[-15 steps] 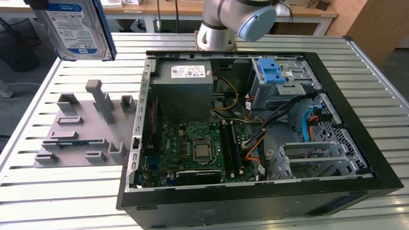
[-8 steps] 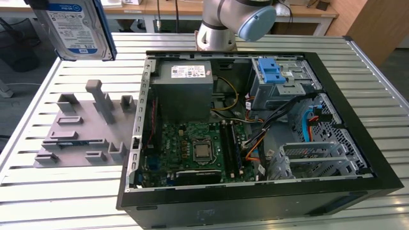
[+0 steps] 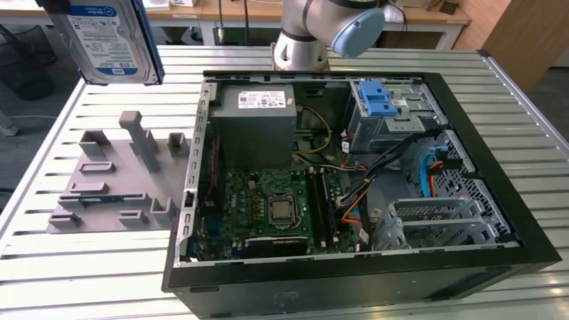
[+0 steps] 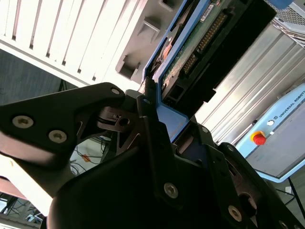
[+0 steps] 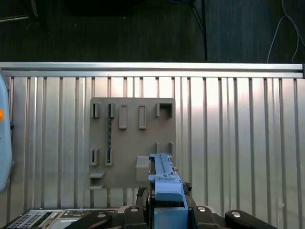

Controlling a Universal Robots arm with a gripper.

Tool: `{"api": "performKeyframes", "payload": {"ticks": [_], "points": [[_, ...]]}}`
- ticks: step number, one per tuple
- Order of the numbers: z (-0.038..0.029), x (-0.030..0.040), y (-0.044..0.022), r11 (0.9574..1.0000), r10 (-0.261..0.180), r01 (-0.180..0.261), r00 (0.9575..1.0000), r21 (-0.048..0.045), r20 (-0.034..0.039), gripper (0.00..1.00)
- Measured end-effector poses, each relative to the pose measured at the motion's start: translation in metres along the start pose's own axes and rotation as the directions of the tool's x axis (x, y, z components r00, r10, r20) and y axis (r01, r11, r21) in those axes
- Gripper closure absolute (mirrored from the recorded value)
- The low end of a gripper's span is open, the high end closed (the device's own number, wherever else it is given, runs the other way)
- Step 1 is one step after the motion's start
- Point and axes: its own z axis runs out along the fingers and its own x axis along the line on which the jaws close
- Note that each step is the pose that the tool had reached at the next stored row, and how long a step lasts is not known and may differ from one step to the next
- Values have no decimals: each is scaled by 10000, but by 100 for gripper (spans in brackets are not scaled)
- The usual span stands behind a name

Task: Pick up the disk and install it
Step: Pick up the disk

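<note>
Hand (image 5: 166, 190) pinching silver rectangular hard disk with blue side rails (image 3: 106, 37), raised above grey slotted holder plate (image 5: 133, 138). Open black computer case (image 3: 356, 283) holds blue-latched metal drive bay (image 3: 387, 110) and grey box power supply (image 3: 258, 113).

Inside the open case (image 3: 356, 273), room is taken up by the grey power supply (image 3: 258, 110) at the end nearest the arm's base (image 3: 302, 47), by the blue-latched drive bay (image 3: 391, 110) beside it, and by a metal cage (image 3: 440, 223) at the opposite end. The gap between bay and cage is crossed by loose cables (image 3: 391, 170). Open air is left above the low-lying motherboard (image 3: 276, 207). Beside the case, on the exterior view's left, the worktop (image 3: 80, 273) is occupied by a grey fixture plate (image 3: 98, 193) with upright posts. The disk (image 3: 111, 40) is clamped in the tool (image 5: 167, 193) well above those posts, apart from the case.
</note>
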Motion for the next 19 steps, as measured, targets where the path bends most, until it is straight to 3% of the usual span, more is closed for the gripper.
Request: {"api": "performKeyframes", "payload": {"ticks": [9,16,19], "points": [[-1,40,-42,10000,0,0,10000,-2,0,63],[-2,201,-45,10000,1,-1,10000,-2,0,63],[-4,238,-59,10000,0,0,10000,-2,0,63]]}}
